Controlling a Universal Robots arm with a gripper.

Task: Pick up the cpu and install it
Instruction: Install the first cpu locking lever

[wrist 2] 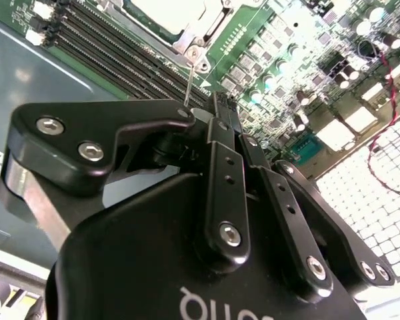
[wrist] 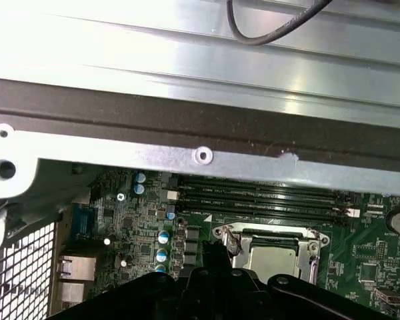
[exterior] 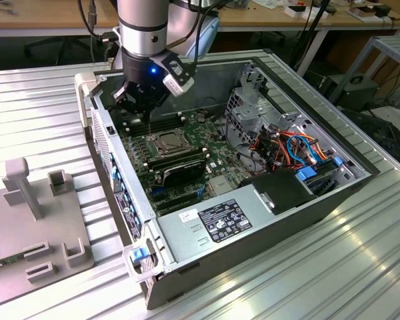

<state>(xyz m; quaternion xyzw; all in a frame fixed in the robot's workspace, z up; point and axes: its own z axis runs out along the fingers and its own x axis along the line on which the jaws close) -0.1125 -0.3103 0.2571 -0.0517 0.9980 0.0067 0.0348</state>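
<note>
Gripper (wrist 2: 217, 117): black linkage body nearest the lens in the second wrist view, fingers drawn close together at the tips; nothing is pinched between them. In the exterior view the gripper (exterior: 141, 100) hangs inside the open computer case (exterior: 333, 200), over the motherboard's far corner toward the exterior view's left, just beyond the socket.

CPU (exterior: 167, 141): square metal-topped chip seated in the CPU socket (exterior: 168, 143) on the motherboard (exterior: 210, 167), framed by the socket's metal bracket. In the first wrist view the CPU (wrist: 272, 252) lies just past the gripper's dark body; in the second wrist view its pale lid (wrist 2: 167, 12) sits beyond the fingertips. A thin wire lever (wrist 2: 189, 85) stands up beside the socket.

Memory slots (wrist: 260, 199): dark parallel rows between socket and case wall; further slots (exterior: 180, 167) on the socket's near side, black modules fitted.

Power supply (exterior: 220, 223): grey box with a black label, at the case's near end.

Cable bundle (exterior: 297, 150): orange, red and blue leads with blue connectors, toward the exterior view's right.

Drive cage (exterior: 250, 107): bare metal, behind the cables.

Grey fixture (exterior: 33, 220): moulded block with upright posts, on the ribbed aluminium table (exterior: 287, 280), well apart from the case at the exterior view's left.
</note>
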